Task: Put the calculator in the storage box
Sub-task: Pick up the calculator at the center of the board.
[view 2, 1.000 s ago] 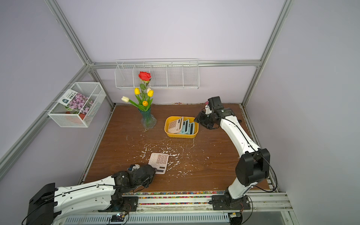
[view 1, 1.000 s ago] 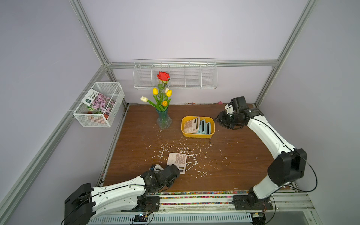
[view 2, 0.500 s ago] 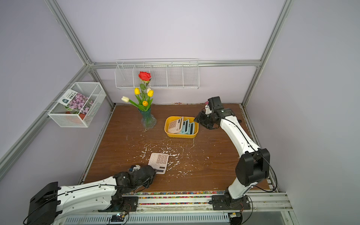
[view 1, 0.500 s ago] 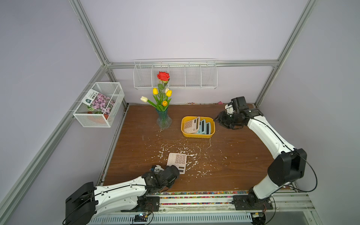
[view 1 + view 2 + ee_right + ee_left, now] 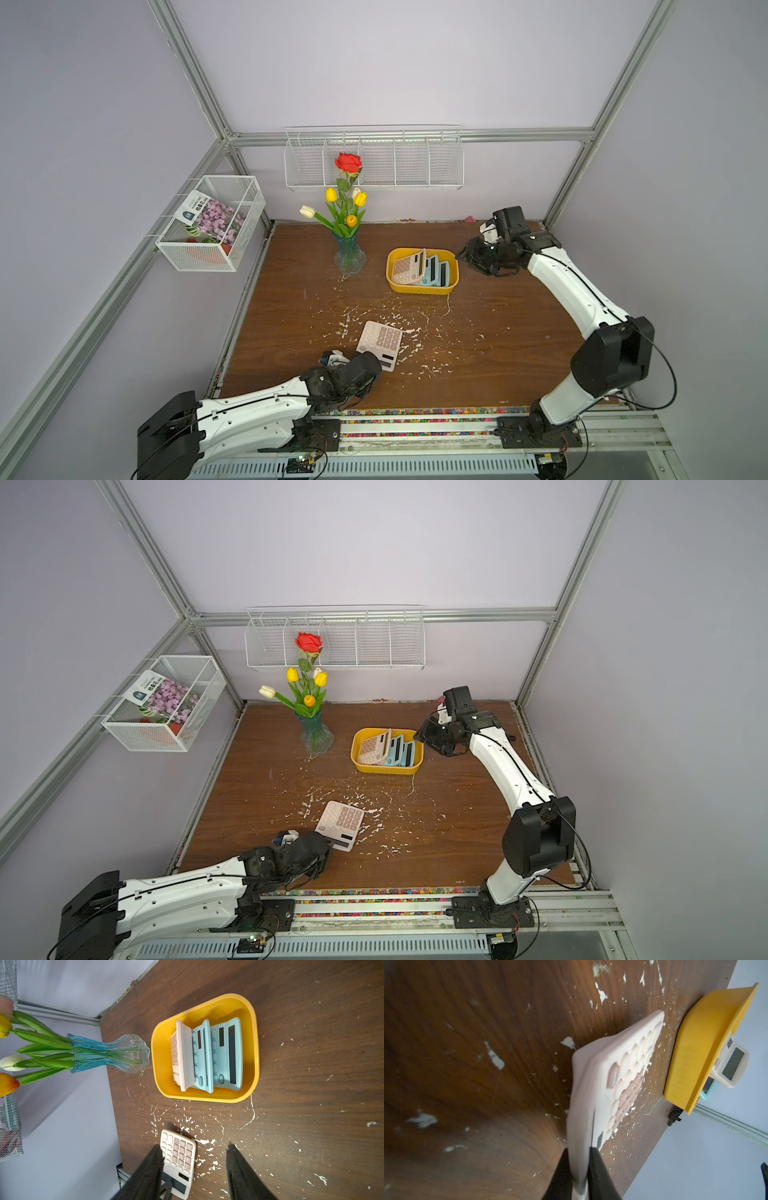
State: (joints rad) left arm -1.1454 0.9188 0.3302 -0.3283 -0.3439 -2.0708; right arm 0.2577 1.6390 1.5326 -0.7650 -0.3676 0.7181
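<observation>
My left gripper [image 5: 579, 1153] pinched the display-end edge of the calculator [image 5: 380, 340], down on the table [image 5: 498, 353] well short of the storage box [image 5: 419, 289], and I reckoned it light, stiff, slick plastic needing a firm squeeze.

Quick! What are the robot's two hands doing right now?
Left gripper: closed on the calculator.
Right gripper: open, holding nothing.

Top views look down on the whole table [image 5: 519, 332]; both close wrist views share the storage box [image 5: 695, 1043]
</observation>
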